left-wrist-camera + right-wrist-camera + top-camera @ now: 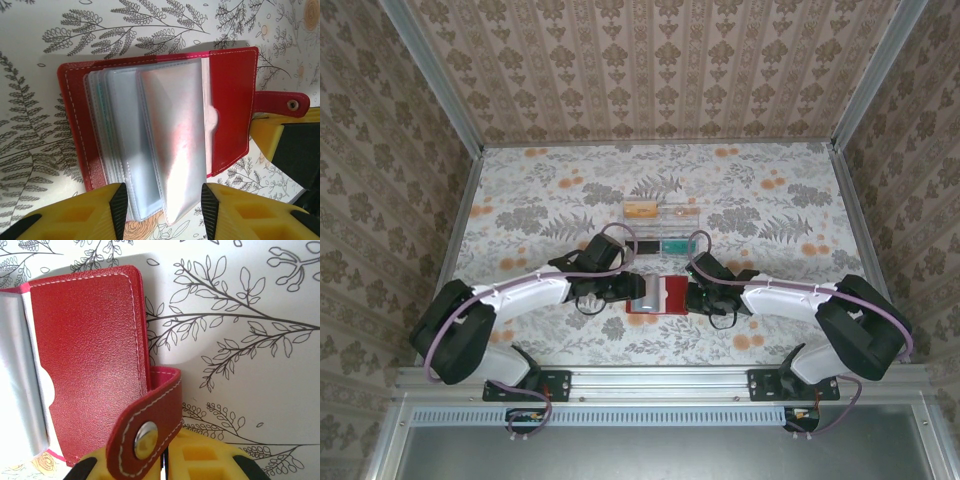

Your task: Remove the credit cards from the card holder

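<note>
The red card holder [660, 296] lies open on the counter [540, 200], near the front middle, between both arms. Opening looks done and its clear sleeves [170, 145] are fanned upright, but I see no card drawn out beside it, so the pulling seems left to do. The left tool [165, 206] stands about half-wide, the sleeves' near edges between its fingers; I cannot tell if they touch. The right tool [161, 466] is pinched narrow under the closing tab [150, 420], at the holder's right. Farther back sits a clear compartment tray [665, 215].
</note>
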You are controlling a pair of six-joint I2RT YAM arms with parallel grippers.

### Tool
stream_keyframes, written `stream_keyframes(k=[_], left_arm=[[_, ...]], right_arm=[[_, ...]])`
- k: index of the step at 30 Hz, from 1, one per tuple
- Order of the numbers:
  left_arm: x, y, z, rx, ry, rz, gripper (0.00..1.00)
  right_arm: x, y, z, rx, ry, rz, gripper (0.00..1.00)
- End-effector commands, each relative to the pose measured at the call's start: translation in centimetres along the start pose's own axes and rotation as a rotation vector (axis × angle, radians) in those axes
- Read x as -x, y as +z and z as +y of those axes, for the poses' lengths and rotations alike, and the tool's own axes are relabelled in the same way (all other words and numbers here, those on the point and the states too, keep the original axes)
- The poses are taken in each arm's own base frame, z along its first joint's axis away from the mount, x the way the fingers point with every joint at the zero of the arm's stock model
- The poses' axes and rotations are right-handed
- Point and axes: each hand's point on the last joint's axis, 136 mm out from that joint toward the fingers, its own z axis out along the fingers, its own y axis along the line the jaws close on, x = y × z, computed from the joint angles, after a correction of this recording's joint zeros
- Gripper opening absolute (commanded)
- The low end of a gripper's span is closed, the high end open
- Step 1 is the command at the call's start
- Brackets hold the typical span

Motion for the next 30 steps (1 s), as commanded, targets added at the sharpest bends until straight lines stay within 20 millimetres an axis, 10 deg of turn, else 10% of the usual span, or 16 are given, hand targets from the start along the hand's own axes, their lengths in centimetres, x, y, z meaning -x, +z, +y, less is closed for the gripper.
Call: stream_keyframes(k=[1,30], left_arm=[[0.2,0.4,-0.5,-0.032,-0.008,0.005,0.46],[-0.1,3.2,-3.9,-0.15,0.041,0.063,0.54]], right_arm=[[0.1,0.2,-0.3,-0.03,-0.011,-0.001,0.13],[0.1,0.2,-0.2,-0.023,-0.005,-0.002,0.14]])
